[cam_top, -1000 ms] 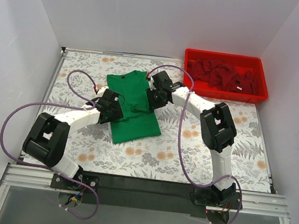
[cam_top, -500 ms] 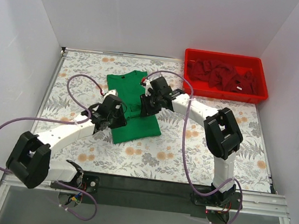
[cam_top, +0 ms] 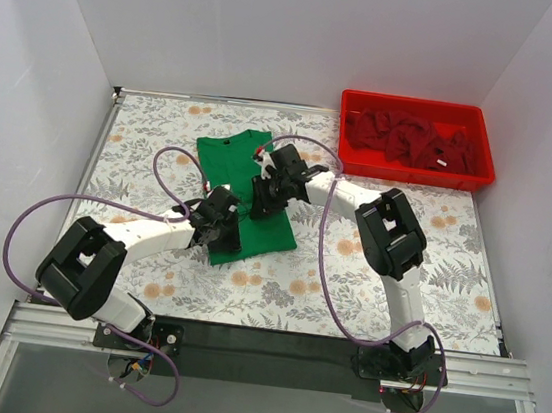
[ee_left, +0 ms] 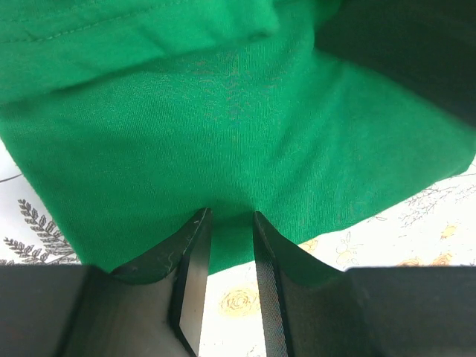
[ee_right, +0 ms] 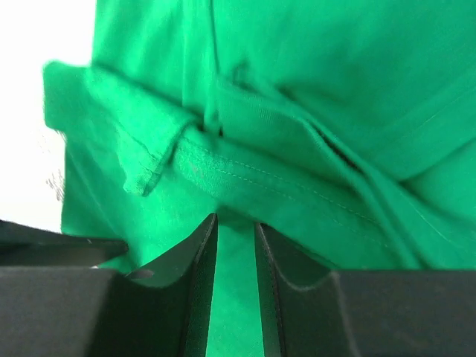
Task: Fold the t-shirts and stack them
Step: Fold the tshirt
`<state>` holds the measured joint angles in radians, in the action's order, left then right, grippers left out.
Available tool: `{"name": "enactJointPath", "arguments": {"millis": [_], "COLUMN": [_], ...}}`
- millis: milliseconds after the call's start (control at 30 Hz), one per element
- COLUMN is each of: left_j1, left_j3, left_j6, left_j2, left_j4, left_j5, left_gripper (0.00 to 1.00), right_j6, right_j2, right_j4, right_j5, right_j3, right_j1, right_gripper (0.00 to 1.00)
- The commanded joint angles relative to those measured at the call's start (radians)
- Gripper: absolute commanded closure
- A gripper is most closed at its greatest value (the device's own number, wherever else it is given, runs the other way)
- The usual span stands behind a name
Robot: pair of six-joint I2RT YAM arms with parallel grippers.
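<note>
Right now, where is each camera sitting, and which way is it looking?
Top camera: high above and behind the arm bases, looking down at the table. Both arms show whole, with the left gripper and right gripper on the green t-shirt; the red bin is at the back right.
Left wrist camera: on the left wrist, looking past its fingers at the shirt's edge and the flowery table.
Right wrist camera: on the right wrist, looking past its fingers at folded green cloth.
Shared: all three see the green t-shirt.

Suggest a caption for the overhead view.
Left gripper and right gripper are at the green t-shirt on the floral table; dark red t-shirts wait in the red bin.
</note>
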<state>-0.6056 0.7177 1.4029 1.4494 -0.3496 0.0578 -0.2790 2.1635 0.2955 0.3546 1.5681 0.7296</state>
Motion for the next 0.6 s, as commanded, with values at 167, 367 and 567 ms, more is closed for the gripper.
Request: {"name": "enactJointPath", "arguments": {"millis": [167, 367, 567], "left_j1": [-0.005, 0.01, 0.117], "left_j3": [-0.021, 0.061, 0.15], "left_j6": [-0.01, -0.028, -0.094], "left_j2": [-0.027, -0.026, 0.011], "left_j4": [0.017, -0.017, -0.003], "left_j5": [-0.018, 0.033, 0.044], "left_gripper": [0.71, 0.7, 0.7], "right_j6": [-0.055, -0.082, -0.034], "right_j2": [0.082, 0.105, -0.06], "right_j4": [-0.035, -0.035, -0.038], "right_j5": [-0.002, 0.055, 0.075], "right_j3": [0.233, 0.281, 0.107], "right_j1": [-0.108, -0.173, -0.183], "right_gripper": [0.7, 0.68, 0.68]}}
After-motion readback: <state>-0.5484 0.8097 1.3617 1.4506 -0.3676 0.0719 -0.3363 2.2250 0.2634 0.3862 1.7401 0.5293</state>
